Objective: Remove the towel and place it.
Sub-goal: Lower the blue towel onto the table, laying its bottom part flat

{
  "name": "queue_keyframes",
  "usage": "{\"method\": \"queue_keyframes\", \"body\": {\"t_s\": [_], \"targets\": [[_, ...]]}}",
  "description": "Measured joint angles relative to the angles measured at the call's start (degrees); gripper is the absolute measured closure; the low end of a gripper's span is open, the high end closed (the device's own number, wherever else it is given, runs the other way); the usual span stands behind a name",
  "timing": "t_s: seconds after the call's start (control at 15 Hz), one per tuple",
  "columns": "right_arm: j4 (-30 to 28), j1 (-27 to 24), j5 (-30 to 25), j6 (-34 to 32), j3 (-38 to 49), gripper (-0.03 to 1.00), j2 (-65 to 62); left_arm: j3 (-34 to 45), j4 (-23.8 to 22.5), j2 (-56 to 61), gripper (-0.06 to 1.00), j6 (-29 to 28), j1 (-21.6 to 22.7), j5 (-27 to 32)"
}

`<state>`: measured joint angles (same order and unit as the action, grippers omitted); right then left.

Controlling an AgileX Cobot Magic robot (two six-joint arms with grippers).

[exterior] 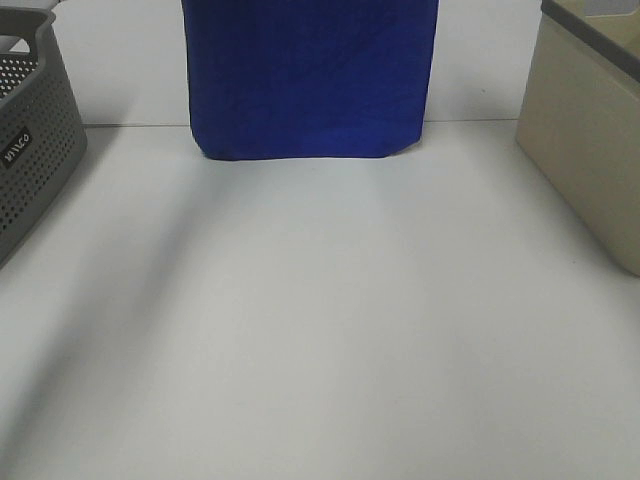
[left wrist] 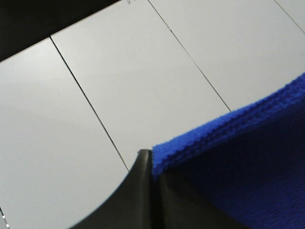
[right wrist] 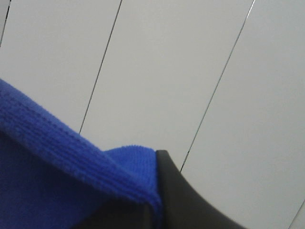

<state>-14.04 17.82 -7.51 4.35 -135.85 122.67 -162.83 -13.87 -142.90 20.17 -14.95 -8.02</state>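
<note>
White desk, grey basket at left, beige box at right. Blue towel hangs at the far middle between them, its lower edge near the desk's back edge. Left gripper and right gripper are each clamped on the towel's edge.

The matte black, smooth-surfaced left claw tapers from a broad curved base to a narrow tip; the right claw looks alike.

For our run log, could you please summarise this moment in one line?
towel: hanging, not yet placed | left gripper: shut on towel edge | right gripper: shut on towel edge | grey basket: left | beige bin: right
</note>
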Motion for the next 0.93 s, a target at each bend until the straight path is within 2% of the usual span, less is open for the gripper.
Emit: {"method": "queue_keyframes", "body": {"t_s": [0.27,0.33,0.47,0.53,0.6,0.67,0.73,0.93], "targets": [[2.9,0.1,-5.8,0.0,0.0,0.95,-1.7,0.0,1.8,5.5,0.94,-4.8,-0.5,16.6],[3.3,0.1,-6.9,0.0,0.0,0.95,-1.9,-0.1,2.5,6.2,0.94,-4.9,-0.5,18.8],[6.1,0.2,-12.9,0.1,0.0,0.95,-3.3,-0.1,4.7,8.0,0.94,-4.9,-0.7,26.4],[7.8,0.3,-17.3,0.1,0.0,0.95,-4.2,-0.1,5.7,8.7,0.94,-4.9,-0.7,30.7],[12.2,0.6,-26.8,0.5,0.0,0.95,-6.9,-0.1,8.0,10.1,0.94,-4.9,-0.9,39.0],[14.0,0.6,-31.3,1.1,0.0,0.95,-8.3,-0.1,8.7,11.2,0.94,-4.9,-1.1,43.8],[15.5,0.6,-33.8,1.3,0.0,0.95,-9.0,-0.1,8.8,12.0,0.94,-4.9,-1.4,46.1],[20.6,0.6,-46.2,1.5,0.0,0.95,-13.9,-0.1,9.8,17.0,0.94,-4.9,-2.9,60.4]]}}
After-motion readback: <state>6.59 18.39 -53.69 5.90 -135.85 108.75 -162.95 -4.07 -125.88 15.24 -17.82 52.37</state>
